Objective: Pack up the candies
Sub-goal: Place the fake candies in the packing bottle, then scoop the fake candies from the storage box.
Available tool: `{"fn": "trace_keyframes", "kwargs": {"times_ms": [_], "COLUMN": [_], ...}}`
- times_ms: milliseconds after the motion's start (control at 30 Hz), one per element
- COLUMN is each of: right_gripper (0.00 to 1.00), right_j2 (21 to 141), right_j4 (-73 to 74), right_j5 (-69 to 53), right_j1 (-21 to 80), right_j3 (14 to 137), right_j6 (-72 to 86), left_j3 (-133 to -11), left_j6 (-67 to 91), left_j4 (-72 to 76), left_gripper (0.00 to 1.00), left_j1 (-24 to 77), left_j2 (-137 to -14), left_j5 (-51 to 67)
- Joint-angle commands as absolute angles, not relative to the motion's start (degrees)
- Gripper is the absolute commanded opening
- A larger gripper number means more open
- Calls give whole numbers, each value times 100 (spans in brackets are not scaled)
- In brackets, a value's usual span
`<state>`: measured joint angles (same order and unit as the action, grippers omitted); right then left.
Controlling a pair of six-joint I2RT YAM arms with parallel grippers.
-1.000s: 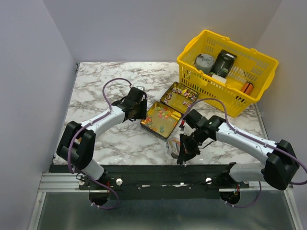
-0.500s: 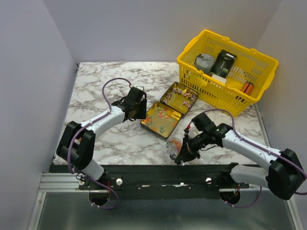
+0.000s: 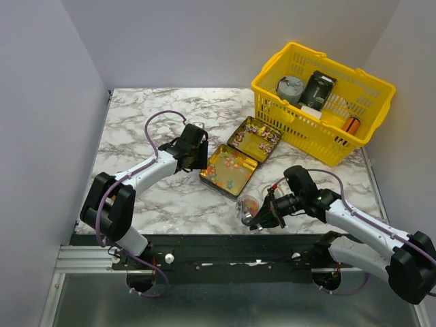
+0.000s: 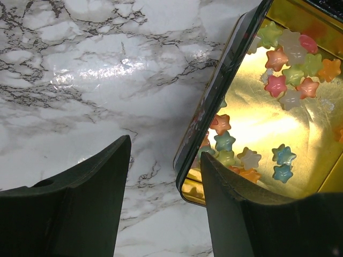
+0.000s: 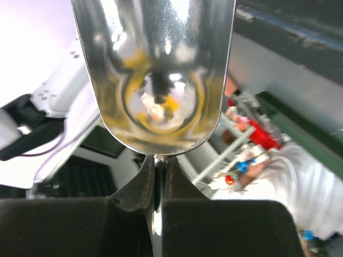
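Currently my open gold tin [image 4: 254,128] holds pastel star candies [image 4: 275,84]; left end effector [image 4: 165,150] spread, right end effector [image 5: 156,163] pinching a shiny metal spoon [image 5: 155,69].

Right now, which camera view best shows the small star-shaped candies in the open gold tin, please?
The left wrist view: the star-shaped candies are close, shapes and colours distinct. The top external view shows only coloured specks in the gold tin; the right wrist view shows just a shiny metal spoon.

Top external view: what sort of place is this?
Likely a lab robot test cell: blank white walls box in a marble-pattern table, a bare metal rail runs along the near edge, and there is a yellow basket of props.
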<state>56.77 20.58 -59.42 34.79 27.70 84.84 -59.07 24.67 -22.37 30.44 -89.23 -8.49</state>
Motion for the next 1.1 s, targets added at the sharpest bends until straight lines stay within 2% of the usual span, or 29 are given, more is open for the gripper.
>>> {"fn": "trace_keyframes", "kwargs": {"times_ms": [0, 200, 333, 567, 733, 833, 1067], "right_gripper": [0, 0, 0, 0, 0, 0, 1], "right_j2": [5397, 5703, 6327, 7961, 8971, 9193, 9264], "right_j4": [1204, 1580, 2862, 5840, 6608, 6838, 6478], "right_j5": [-6293, -6293, -6013, -4539, -3588, -2893, -1917], "right_j1": [3445, 3445, 3445, 3445, 3454, 3463, 3744], "right_j3": [2619, 3224, 4199, 6616, 7794, 8059, 8217], "right_j6": [9641, 9019, 7389, 4678, 3545, 3139, 2462], "left_j3": [-5845, -5862, -5862, -5862, -5880, -5959, -6556], "left_j6": [2452, 2443, 2452, 2435, 2452, 2435, 2259], "left_j4": [-2153, -2153, -2206, -2232, -2276, -2347, -2531], "left_gripper": [65, 65, 65, 65, 66, 66, 87], "left_j1": [3023, 3023, 3023, 3023, 3023, 3006, 2971], "left_j2": [-8807, -8868, -8860, -8807, -8772, -8552, -8078], "left_j5": [-1046, -967, -923, -897, -879, -827, 191]}}
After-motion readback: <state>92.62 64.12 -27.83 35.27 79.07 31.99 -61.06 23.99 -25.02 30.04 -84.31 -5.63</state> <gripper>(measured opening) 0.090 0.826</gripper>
